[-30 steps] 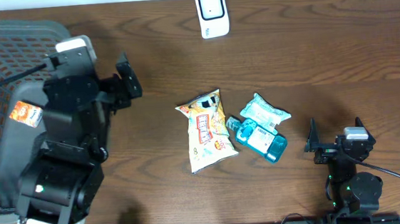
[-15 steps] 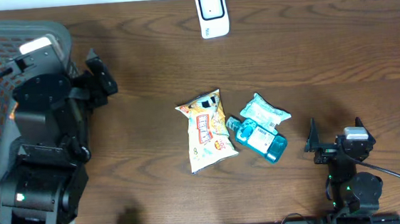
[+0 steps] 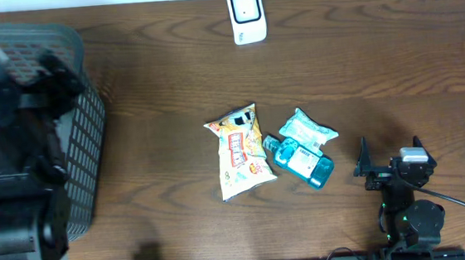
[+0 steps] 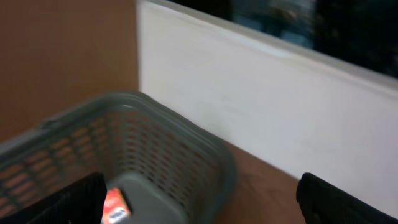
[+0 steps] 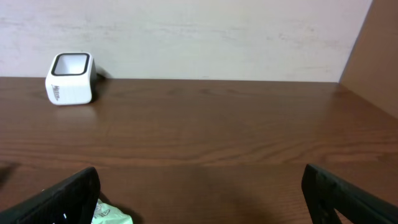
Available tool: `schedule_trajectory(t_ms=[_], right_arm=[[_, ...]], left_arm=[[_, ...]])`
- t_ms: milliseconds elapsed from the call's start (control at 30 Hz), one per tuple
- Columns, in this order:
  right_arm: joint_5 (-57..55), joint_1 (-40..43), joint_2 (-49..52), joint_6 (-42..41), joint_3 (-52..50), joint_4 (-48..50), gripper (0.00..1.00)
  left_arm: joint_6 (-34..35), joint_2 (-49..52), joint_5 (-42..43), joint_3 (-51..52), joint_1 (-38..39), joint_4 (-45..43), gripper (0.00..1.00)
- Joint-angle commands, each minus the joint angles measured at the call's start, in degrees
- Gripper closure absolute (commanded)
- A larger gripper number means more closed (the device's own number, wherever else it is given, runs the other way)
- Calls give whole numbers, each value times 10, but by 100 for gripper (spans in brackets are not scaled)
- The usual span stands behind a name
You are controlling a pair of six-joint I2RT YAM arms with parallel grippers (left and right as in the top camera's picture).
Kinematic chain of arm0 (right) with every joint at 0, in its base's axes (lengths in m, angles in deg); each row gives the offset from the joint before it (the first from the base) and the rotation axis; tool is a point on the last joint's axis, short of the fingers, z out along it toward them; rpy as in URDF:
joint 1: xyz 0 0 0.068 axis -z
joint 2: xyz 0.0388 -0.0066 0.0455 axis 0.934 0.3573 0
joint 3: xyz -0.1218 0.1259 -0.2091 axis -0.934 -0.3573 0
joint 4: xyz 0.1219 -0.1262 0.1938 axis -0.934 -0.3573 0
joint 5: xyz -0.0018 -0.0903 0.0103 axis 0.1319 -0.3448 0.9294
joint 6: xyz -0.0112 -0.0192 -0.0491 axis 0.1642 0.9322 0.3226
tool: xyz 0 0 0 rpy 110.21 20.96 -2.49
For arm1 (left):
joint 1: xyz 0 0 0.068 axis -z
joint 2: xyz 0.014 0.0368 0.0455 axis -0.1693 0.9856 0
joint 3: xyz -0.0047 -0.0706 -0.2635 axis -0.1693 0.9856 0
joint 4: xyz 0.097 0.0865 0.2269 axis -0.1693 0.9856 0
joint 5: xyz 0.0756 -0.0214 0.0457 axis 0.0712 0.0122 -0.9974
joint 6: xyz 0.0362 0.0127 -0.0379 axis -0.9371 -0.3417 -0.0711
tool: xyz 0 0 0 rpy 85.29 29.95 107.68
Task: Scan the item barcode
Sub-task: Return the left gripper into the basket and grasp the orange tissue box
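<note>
End effectors (image 4: 198,200) (image 5: 199,198) spread wide, three items (image 3: 238,151) (image 3: 308,128) (image 3: 302,163), one scanner (image 3: 247,15), one basket (image 3: 84,150)

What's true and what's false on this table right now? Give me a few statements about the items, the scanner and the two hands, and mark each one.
1. The snack bag lies in the grey basket. False: it lies on the table, beside the teal bottle.
2. The white scanner stands near the far edge, apart from the items. True.
3. The right hand grips the teal bottle. False: it is open and empty, to the bottle's right.
4. The left hand is open above the grey basket. True.
</note>
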Motion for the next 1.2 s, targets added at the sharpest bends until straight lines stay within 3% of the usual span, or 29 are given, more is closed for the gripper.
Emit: schedule_trajectory(t_ms=[0, 200, 333, 700, 1167], right_arm=[[1, 3, 0, 4, -1, -1, 1], [1, 3, 0, 4, -1, -1, 1], [1, 3, 0, 4, -1, -1, 1], [1, 3, 0, 4, -1, -1, 1], [1, 3, 0, 4, -1, -1, 1]], left_arm=[[44, 11, -17, -15, -55, 4, 2], [133, 56, -35, -15, -173, 70, 2], [145, 106, -32, -15, -213, 100, 2], [146, 289, -32, -13, -223, 153, 2], [190, 468, 12, -13, -235, 145, 1]])
